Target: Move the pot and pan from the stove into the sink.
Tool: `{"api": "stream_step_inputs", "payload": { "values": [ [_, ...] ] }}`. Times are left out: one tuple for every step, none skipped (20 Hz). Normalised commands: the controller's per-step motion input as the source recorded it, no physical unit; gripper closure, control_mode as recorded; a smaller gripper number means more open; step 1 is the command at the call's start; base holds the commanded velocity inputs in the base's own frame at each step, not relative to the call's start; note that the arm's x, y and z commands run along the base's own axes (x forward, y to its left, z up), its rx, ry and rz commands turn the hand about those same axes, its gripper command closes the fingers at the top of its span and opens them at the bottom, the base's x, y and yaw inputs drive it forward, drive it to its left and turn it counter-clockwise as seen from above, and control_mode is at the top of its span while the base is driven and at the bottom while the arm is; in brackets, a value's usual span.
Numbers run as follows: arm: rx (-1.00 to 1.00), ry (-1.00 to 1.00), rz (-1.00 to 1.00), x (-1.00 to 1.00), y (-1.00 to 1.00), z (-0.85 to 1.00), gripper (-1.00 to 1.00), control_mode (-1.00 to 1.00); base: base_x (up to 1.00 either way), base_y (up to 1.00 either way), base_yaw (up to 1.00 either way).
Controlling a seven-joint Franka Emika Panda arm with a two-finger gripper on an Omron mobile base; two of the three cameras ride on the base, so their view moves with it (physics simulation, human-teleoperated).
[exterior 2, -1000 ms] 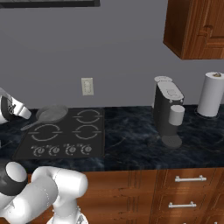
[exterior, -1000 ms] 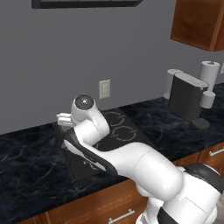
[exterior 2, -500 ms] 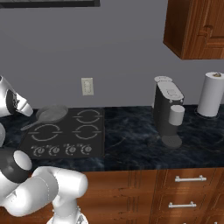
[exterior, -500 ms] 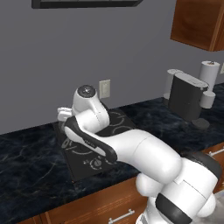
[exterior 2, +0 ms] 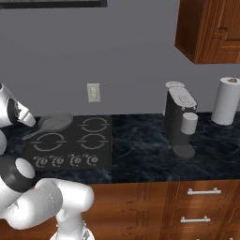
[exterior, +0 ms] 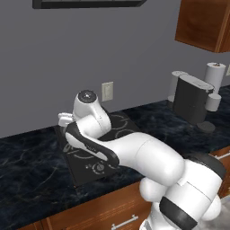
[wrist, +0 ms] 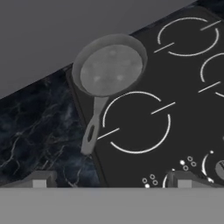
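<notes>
The end effector [wrist: 111, 179] is spread wide with nothing grasped, held above the stove [wrist: 175, 113]. The pan [wrist: 109, 70] is seen at the stove's rear corner, handle over the tabletop [wrist: 39, 122]. It is judged rigid and fairly light; the thin handle is best gripped.

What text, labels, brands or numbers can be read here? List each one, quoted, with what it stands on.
No words, brands or numbers can be read in these pictures.
The stove carries only white ring burner marks and small dot marks by its knobs, no lettering.
The coffee machine, paper towel roll, wall outlet and pan bear no visible text.
</notes>
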Motion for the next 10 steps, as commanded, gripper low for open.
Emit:
{"api": "stream_step_inputs", "payload": {
  "values": [
    [0.0, 0.0, 0.0, 0.08, 0.1, -0.17, -1.0, -1.0, 0.0, 0.0, 0.0],
    [0.0, 0.0, 0.0, 0.11, 0.12, -0.17, -1.0, -1.0, 0.0, 0.0, 0.0],
    [0.0, 0.0, 0.0, 0.13, 0.14, -0.17, -1.0, -1.0, 0.0, 0.0, 0.0],
    [0.0, 0.0, 0.0, 0.15, 0.15, -0.18, -1.0, -1.0, 0.0, 0.0, 0.0],
    [0.0, 0.0, 0.0, 0.17, 0.16, -0.19, -1.0, -1.0, 0.0, 0.0, 0.0],
    [0.0, 0.0, 0.0, 0.18, 0.17, -0.19, -1.0, -1.0, 0.0, 0.0, 0.0],
    [0.0, 0.0, 0.0, 0.2, 0.16, -0.2, -1.0, -1.0, 0.0, 0.0, 0.0],
    [0.0, 0.0, 0.0, 0.21, 0.17, -0.2, -1.0, -1.0, 0.0, 0.0, 0.0],
    [0.0, 0.0, -0.01, 0.22, 0.17, -0.23, -1.0, -1.0, 0.0, 0.0, 0.0],
    [0.0, 0.01, -0.01, 0.23, 0.17, -0.25, -1.0, -1.0, 0.0, 0.0, 0.0]
  ]
}}
